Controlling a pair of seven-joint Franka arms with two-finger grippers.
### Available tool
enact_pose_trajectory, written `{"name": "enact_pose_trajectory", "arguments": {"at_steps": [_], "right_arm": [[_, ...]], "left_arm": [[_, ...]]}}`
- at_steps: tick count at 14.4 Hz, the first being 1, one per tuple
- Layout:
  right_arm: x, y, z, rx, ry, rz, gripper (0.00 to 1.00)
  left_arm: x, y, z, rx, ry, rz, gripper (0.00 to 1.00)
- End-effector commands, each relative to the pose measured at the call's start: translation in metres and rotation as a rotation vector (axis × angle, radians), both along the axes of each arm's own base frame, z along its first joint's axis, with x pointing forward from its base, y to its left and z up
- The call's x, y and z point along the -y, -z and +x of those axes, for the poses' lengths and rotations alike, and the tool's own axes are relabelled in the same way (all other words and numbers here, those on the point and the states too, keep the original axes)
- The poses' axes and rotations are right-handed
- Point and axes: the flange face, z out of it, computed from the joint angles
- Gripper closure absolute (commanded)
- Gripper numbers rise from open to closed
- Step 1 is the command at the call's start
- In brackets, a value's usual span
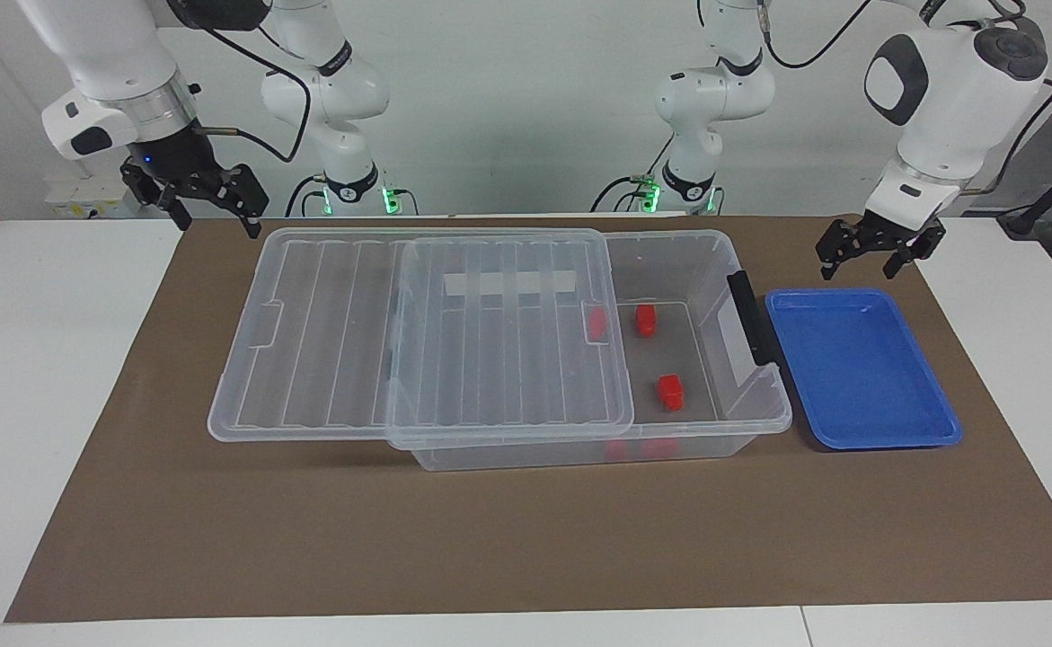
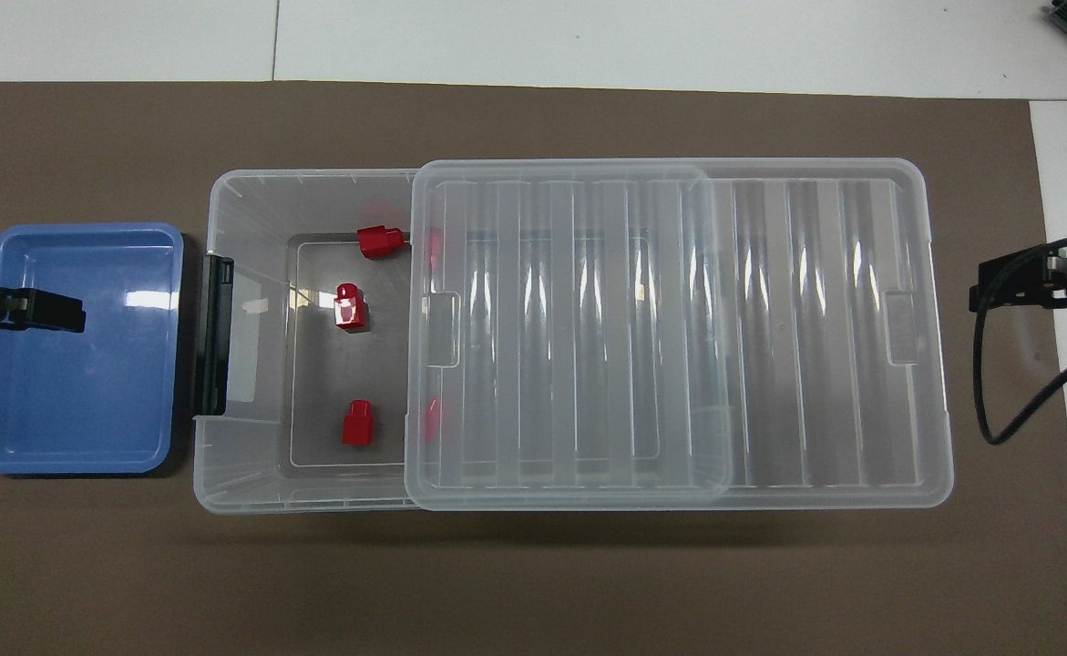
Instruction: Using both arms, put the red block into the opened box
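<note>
The clear box (image 1: 764,415) sits mid-mat with its ribbed lid (image 1: 418,341) slid toward the right arm's end, so the end by the black latch (image 1: 750,314) is uncovered. Three red blocks lie on the floor of that uncovered end (image 2: 379,240) (image 2: 350,305) (image 2: 356,424); two of them show plainly in the facing view (image 1: 645,320) (image 1: 670,392). My left gripper (image 1: 880,252) hangs open and holds nothing, over the outer edge of the blue tray (image 1: 858,368). The right gripper (image 1: 198,202) waits open in the air off the lid's end.
The shallow blue tray (image 2: 77,401) lies beside the box's latch end, toward the left arm's end of the table, with nothing in it. A brown mat (image 1: 490,539) covers the table under everything. The right arm's black cable (image 2: 998,401) loops near the lid's end.
</note>
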Motion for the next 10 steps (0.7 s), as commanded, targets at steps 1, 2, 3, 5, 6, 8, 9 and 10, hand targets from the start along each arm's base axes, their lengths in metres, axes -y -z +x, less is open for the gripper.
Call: {"name": "enact_pose_trajectory", "arguments": {"at_steps": [1, 2, 3, 5, 6, 8, 9, 10], "right_arm": [[0.001, -0.001, -0.007, -0.001, 0.01, 0.006, 0.0], [0.001, 0.0, -0.007, -0.002, 0.01, 0.006, 0.0], [0.001, -0.001, -0.007, -0.001, 0.01, 0.006, 0.0], [0.001, 0.0, -0.007, -0.002, 0.009, 0.006, 0.0], [0.001, -0.001, -0.007, 0.001, 0.009, 0.006, 0.0], [0.0, -0.001, -0.007, -0.001, 0.007, 0.006, 0.0], [0.008, -0.001, -0.008, -0.004, 0.012, 0.007, 0.0], [0.029, -0.007, -0.013, 0.007, 0.043, 0.013, 0.0]], "left_arm": [[0.01, -0.011, -0.006, -0.007, 0.015, -0.011, 0.0], [0.007, -0.013, -0.01, -0.036, 0.009, -0.011, 0.0], [0.002, -0.016, -0.013, -0.06, -0.001, -0.012, 0.0], [0.002, -0.02, -0.014, -0.076, -0.003, -0.014, 0.0], [0.003, -0.019, -0.016, -0.093, -0.002, -0.013, 0.0], [0.005, -0.013, -0.016, -0.121, 0.007, -0.014, 0.0], [0.016, -0.009, -0.014, -0.13, 0.023, -0.015, 0.0], [0.021, -0.001, -0.012, -0.153, 0.029, -0.016, 0.0]]}}
